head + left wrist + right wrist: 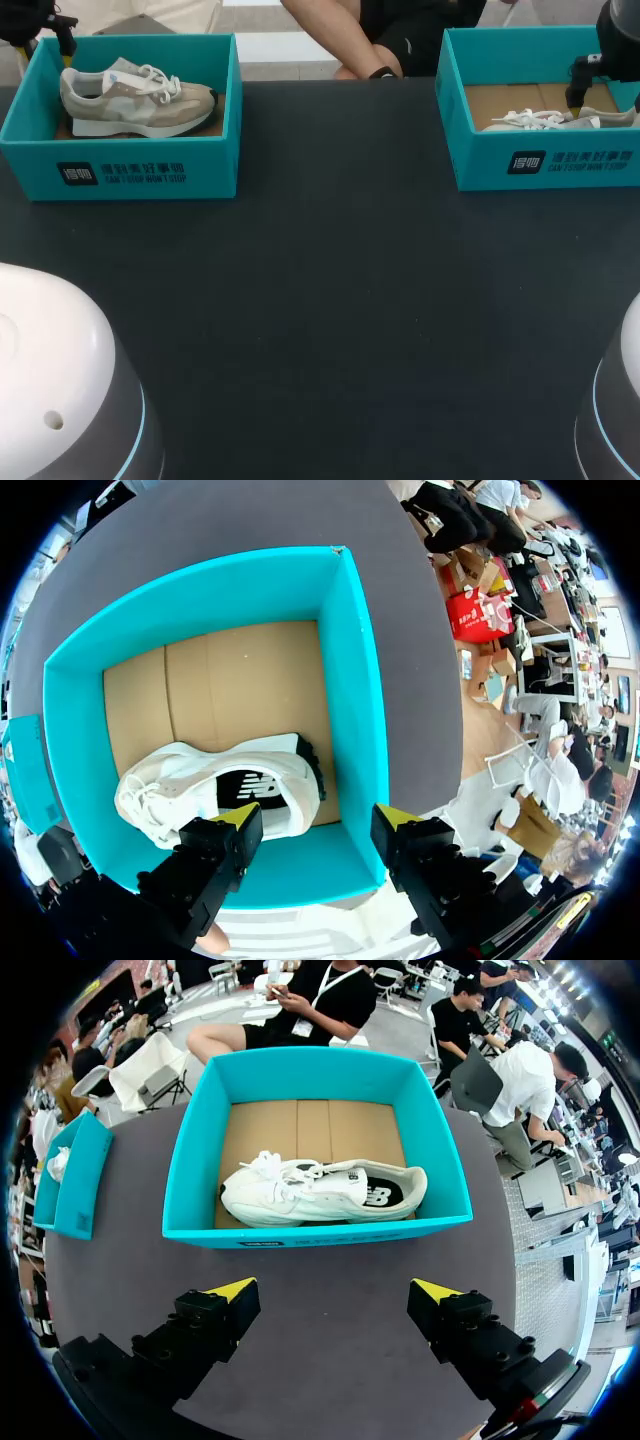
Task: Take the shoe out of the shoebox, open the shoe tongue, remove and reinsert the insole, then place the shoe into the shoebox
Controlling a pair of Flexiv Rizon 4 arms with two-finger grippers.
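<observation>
- Step in hand, as judged: step 1, shoe out of box. Nothing gripped yet; tongue and insole work not begun.
- Two teal boxes at far edge of table (330,300), well apart, one shoe in each.
- L shoebox (130,170): beige-grey shoe (135,100) inside, running lengthwise. In L wrist view, lies close along the wall nearest the gripper, bare cardboard floor ahead of it.
- L gripper (320,825): fingers spread wide, holding nothing, hanging above the box. One yellow tip over the shoe's dark-trimmed end, other tip approx over or just outside the end wall, box corner between them.
- R shoebox (560,165): white shoe (320,1192) inside, lengthwise along the front wall.
- R gripper (335,1295): also spread, empty. In R wrist view only bare table shows between fingers; box and shoe sit ahead, apart from the tips.
- Next move, L side: needs a shift inward so both tips clear the wall, then descent w/ fingers straddling the shoe's upper across its width, close, lift straight up.
- Next move, R side: needs fwd travel over the front wall before any descent.
- Risks: L outer finger catching the wall rim and dragging the box; a pinch on laces only, so shoe swings or slips; shoe snagging a wall on the way out.
- Can't tell from these views whether either shoe stands on its sole or leans on its side. Worth checking before picking grasp angle.
</observation>
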